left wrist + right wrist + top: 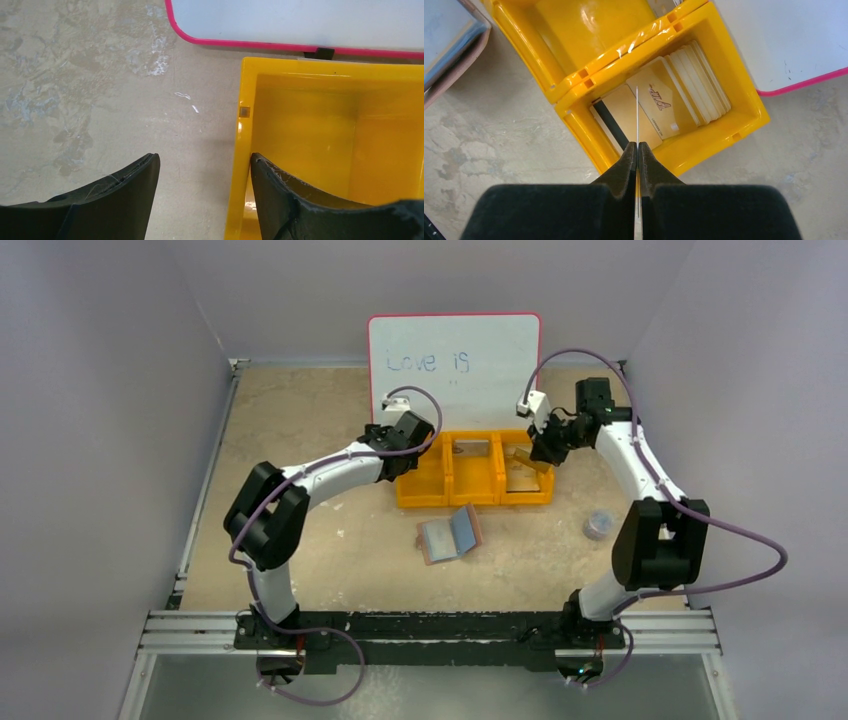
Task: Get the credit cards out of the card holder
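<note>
We see a mottled beige table (330,440) closed in by pale lilac walls (100,390), with a pink-rimmed whiteboard (455,345) reading "Love is" propped at the far side and a yellow-orange three-compartment tray (420,502) just before it. The card holder (450,534) lies open, pockets up, near the tray's front. Its long axis runs left to right, the right end tipped slightly toward the tray. Over the right compartment, the right gripper (637,150) pinches a credit card (637,115) edge-on, so we see only a thin pale line pointing away from the fingers. Beige cards (659,107) lie fanned below it. The left gripper (204,159) is spread wide, straddling the tray's left wall.
</note>
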You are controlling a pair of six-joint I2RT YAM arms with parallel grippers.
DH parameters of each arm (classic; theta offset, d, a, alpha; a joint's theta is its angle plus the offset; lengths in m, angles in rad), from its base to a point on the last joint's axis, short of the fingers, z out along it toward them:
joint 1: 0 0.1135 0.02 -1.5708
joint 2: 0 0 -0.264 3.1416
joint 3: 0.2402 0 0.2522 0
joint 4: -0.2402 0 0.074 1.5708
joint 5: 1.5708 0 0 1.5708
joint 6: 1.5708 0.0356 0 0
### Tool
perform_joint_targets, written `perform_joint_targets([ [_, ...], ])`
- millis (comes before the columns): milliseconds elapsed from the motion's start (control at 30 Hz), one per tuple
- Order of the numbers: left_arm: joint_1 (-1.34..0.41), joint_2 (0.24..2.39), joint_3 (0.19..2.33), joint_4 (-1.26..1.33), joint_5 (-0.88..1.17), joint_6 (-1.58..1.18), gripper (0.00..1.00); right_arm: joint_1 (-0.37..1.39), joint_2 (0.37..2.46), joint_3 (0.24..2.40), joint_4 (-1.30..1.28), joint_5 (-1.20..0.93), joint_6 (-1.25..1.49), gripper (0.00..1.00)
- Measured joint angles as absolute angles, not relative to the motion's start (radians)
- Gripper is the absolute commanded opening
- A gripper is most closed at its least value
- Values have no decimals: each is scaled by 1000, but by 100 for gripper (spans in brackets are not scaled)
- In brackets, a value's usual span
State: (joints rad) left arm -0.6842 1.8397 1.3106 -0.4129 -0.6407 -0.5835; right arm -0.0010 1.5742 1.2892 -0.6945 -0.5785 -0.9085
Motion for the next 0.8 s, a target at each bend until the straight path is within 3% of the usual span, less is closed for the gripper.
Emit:
perform_joint_targets([
  [800,-583,1785,1186,-373,-673,-528,57,75,1795,1432,-729,-714,-937,0],
])
